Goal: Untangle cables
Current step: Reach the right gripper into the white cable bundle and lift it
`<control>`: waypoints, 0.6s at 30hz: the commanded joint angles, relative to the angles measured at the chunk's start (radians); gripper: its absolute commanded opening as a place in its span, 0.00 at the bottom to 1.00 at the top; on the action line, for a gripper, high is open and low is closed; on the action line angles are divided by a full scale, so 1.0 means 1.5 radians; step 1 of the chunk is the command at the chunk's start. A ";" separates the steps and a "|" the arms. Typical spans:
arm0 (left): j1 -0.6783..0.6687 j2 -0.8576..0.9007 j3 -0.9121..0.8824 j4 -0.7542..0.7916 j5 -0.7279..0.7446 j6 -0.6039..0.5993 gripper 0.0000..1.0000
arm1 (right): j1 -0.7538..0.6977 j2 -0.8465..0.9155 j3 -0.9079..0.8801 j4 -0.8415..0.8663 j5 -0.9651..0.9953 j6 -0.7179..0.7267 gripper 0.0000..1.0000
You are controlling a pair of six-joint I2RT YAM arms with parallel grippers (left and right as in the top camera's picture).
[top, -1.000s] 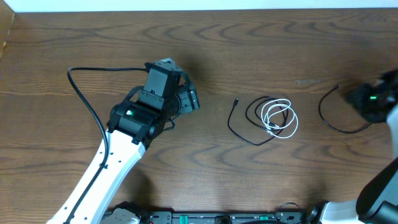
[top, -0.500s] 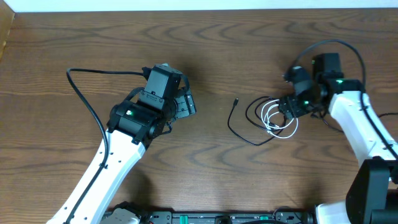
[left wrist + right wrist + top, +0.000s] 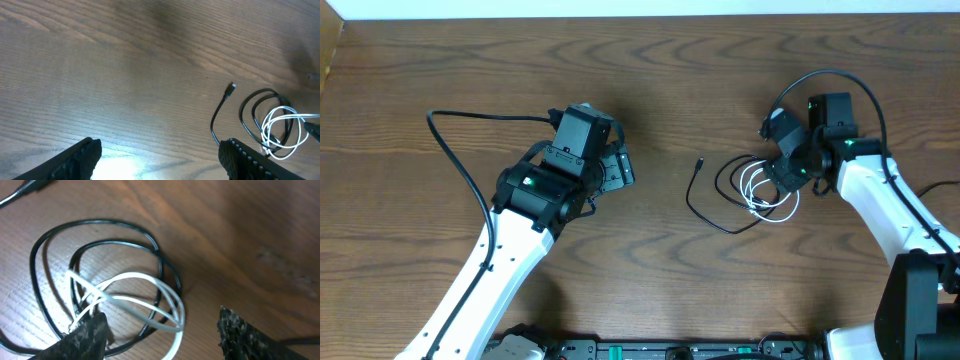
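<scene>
A tangle of cables lies right of the table's middle. A white cable (image 3: pixel 767 190) is coiled over the loops of a black cable (image 3: pixel 725 180), whose free plug end (image 3: pixel 700 162) points to the far side. My right gripper (image 3: pixel 780 160) hovers open over the tangle's right side. In the right wrist view the white cable (image 3: pixel 145 305) loops into the gap between the fingers of the right gripper (image 3: pixel 162 335), with the black cable (image 3: pixel 100 235) beyond. My left gripper (image 3: pixel 620 165) stands open left of the tangle, apart from it. The left wrist view shows the left gripper (image 3: pixel 162 160) holding nothing, the white coil (image 3: pixel 282 127) far right.
A thick black robot cable (image 3: pixel 460 150) arcs over the table left of my left arm. Another robot cable (image 3: pixel 830 75) loops above my right wrist. The table's far edge meets a white wall (image 3: pixel 640 8).
My right arm has swung in from the right edge to above the tangle, then shifted slightly to the left. The left arm and the cables have stayed put.
</scene>
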 commanded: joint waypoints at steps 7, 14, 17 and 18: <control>0.002 0.004 0.001 -0.004 -0.011 0.004 0.81 | 0.010 0.002 -0.059 0.085 -0.093 -0.016 0.16; 0.002 0.004 0.001 -0.004 -0.011 0.005 0.81 | 0.043 0.000 -0.037 0.153 -0.150 0.235 0.01; 0.002 0.004 0.001 -0.004 -0.011 0.004 0.81 | 0.062 0.000 -0.011 0.154 -0.174 0.311 0.01; 0.002 0.004 0.001 -0.004 -0.011 0.004 0.81 | 0.071 -0.001 0.002 0.150 -0.182 0.330 0.01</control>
